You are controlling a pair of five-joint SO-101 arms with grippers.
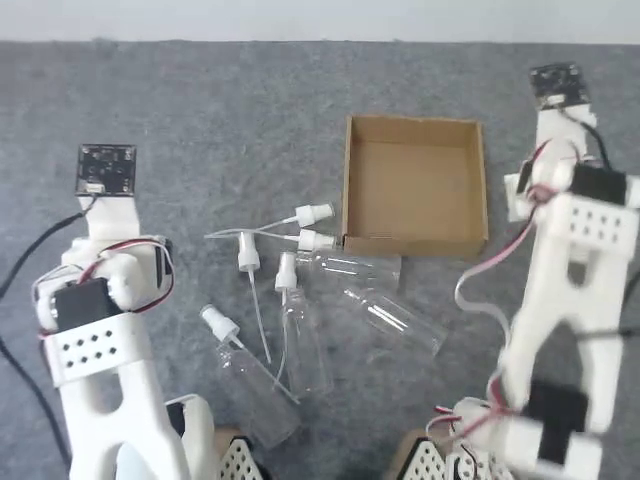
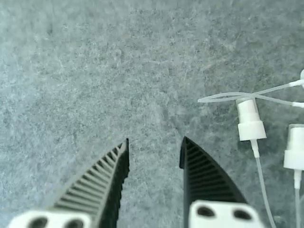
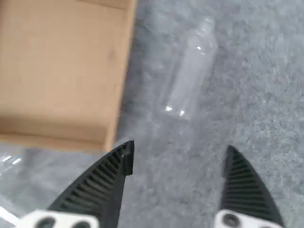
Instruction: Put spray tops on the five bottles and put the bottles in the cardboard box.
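The open cardboard box [image 1: 415,185] sits right of centre, with nothing inside it. Several clear bottles lie on the grey carpet in front of it. No bottle has a top on, while two white spray tops lie loose against bottles. Among the bottles lie a loose spray top [image 1: 248,252] [image 2: 250,124] and a further spray top [image 1: 315,213], each with a long tube. My left gripper [image 2: 156,142] is open over bare carpet, left of the tops. My right gripper [image 3: 180,148] is open just short of a topless bottle, beside the box corner [image 3: 111,128].
Grey carpet [image 1: 230,120] covers the whole table. The left arm [image 1: 100,340] stands at the near left and the right arm [image 1: 570,300] at the near right, flanking the bottles. Open carpet lies behind and left of the box.
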